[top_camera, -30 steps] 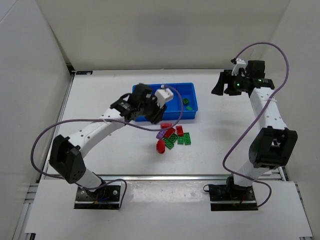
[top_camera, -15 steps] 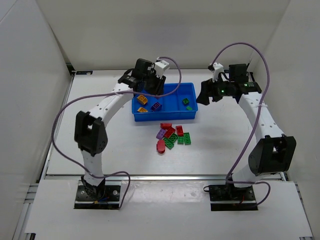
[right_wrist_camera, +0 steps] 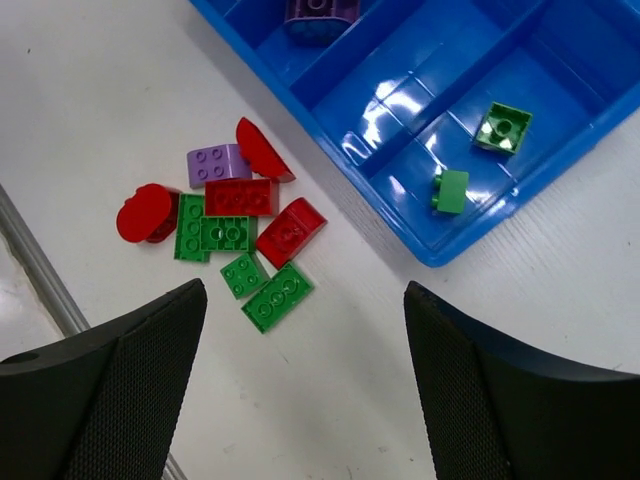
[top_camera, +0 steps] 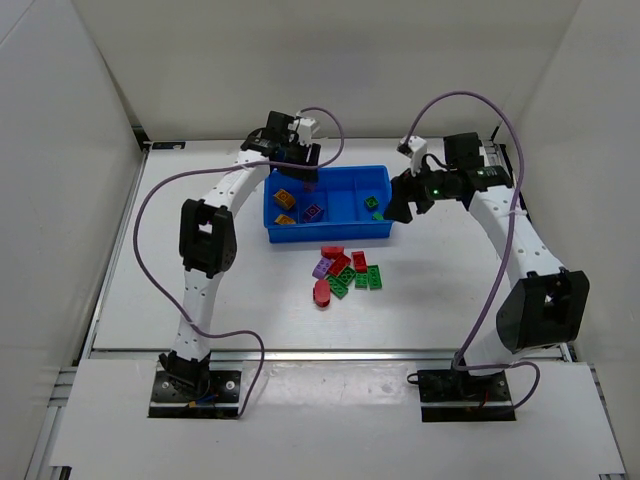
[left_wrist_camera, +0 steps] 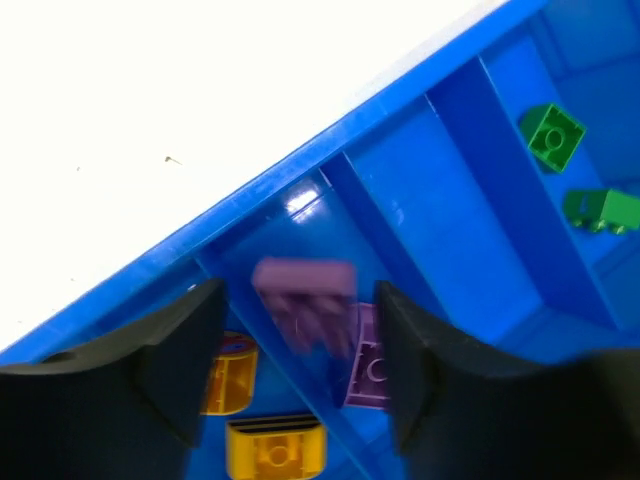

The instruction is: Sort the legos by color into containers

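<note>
The blue tray [top_camera: 350, 228] holds yellow-orange legos [top_camera: 284, 205] in its left container, a purple one [top_camera: 313, 211] in the second and green ones [top_camera: 374, 206] in the right one. My left gripper [top_camera: 303, 172] hovers open over the tray's back left [left_wrist_camera: 300, 292]. A blurred purple lego [left_wrist_camera: 305, 290] hangs loose between its fingers [left_wrist_camera: 180, 350], touching neither, above the purple lego [left_wrist_camera: 370, 362] lying there. My right gripper [top_camera: 393, 205] is open and empty [right_wrist_camera: 304, 288] beside the tray's right end. Loose red, green and purple legos [top_camera: 345, 272] lie in front of the tray.
The tray's third container [top_camera: 343, 200] shows only blue floor. In the right wrist view the loose pile [right_wrist_camera: 228, 232] lies left of the tray's corner [right_wrist_camera: 440, 255]. White walls close the table at the back and both sides.
My left arm swung from the tray's near side to above its back left, and its jaws opened, letting the purple lego go. My right arm moved left toward the tray.
</note>
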